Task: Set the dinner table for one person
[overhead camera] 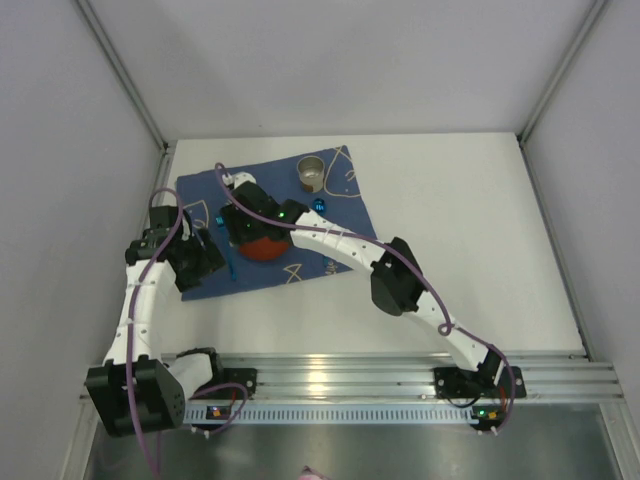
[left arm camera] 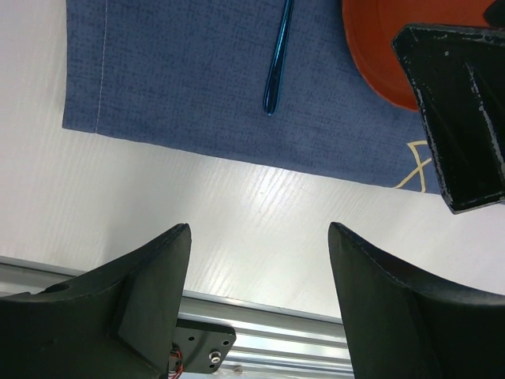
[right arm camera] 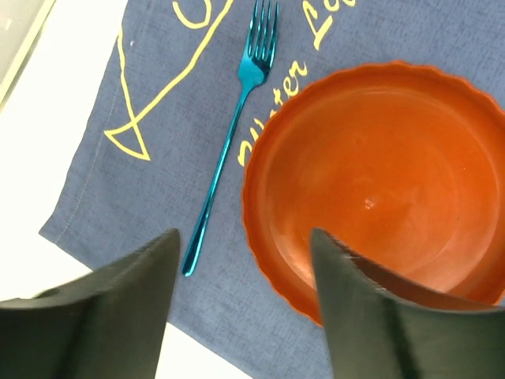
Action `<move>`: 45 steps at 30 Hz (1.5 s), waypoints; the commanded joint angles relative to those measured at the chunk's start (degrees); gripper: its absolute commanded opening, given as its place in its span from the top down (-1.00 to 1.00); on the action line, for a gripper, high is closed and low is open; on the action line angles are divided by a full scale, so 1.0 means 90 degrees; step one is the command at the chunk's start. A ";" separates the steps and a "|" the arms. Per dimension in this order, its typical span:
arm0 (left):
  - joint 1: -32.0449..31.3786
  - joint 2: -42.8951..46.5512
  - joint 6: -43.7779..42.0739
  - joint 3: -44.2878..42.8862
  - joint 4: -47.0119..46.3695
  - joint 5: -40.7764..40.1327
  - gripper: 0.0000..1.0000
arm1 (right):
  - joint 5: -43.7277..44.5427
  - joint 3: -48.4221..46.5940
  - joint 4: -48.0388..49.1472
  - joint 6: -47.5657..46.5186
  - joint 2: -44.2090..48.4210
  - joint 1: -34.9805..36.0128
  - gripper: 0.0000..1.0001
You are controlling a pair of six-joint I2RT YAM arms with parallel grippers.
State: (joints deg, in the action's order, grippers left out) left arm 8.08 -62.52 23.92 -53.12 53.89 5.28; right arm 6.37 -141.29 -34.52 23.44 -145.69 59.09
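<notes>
Right jaws, spread and empty, hang over the round orange ribbed plate; left jaws gape too. Under the dark blue fish-drawn cloth lies the large white matte surface. It looks rigid, heavy and smooth, with nothing to grasp, only to set things on.

left claw spread wide, right claw parted — both empty

Glossy metal fork, matt woven cloth (smooth orange plate)
</notes>
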 commanded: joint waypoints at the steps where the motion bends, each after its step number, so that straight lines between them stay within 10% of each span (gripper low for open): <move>1: -0.0028 0.0042 0.0076 -0.0006 0.0057 -0.0147 -0.51 | 0.0161 -0.0014 0.0467 -0.0055 0.0347 -0.0042 -0.38; 4: -0.0038 0.0091 0.0076 -0.0006 0.0047 -0.0166 -0.52 | 0.0337 0.0220 0.0467 -0.0182 0.0765 -0.0081 -0.99; 14: -0.0028 0.0296 0.0008 0.0014 -0.0021 -0.0030 -0.51 | 0.0991 0.2123 0.0613 -0.0544 0.3606 -0.0111 -1.00; 21: -0.0028 0.0365 -0.0119 0.0150 -0.0196 0.0488 -0.47 | 0.1108 0.5360 0.0847 0.0070 0.6623 -0.0023 -1.00; 22: -0.0038 0.0345 -0.0109 0.0180 -0.0245 0.0546 -0.94 | 0.1166 0.5735 0.0896 0.0129 0.7333 -0.0013 -1.00; 30: -0.0389 -0.0705 -0.0138 -0.0218 -0.0977 0.0596 -0.96 | 0.2542 0.8947 0.1111 0.0394 1.0326 0.0007 -1.00; 33: -0.0594 -0.1313 -0.0363 -0.0989 -0.1142 -0.0763 -0.96 | 0.2827 0.9642 0.1286 -0.0091 1.1224 0.0016 -0.99; 45: -0.0634 -0.0259 -0.1905 0.4181 -1.0249 -0.1604 -0.97 | 0.3442 1.0797 0.0926 -0.0339 1.3921 0.0007 -0.99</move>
State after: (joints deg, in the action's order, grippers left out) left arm 2.42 -62.89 10.31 -22.81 -8.58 -8.45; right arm 33.39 -45.71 -26.22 20.16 -22.81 58.78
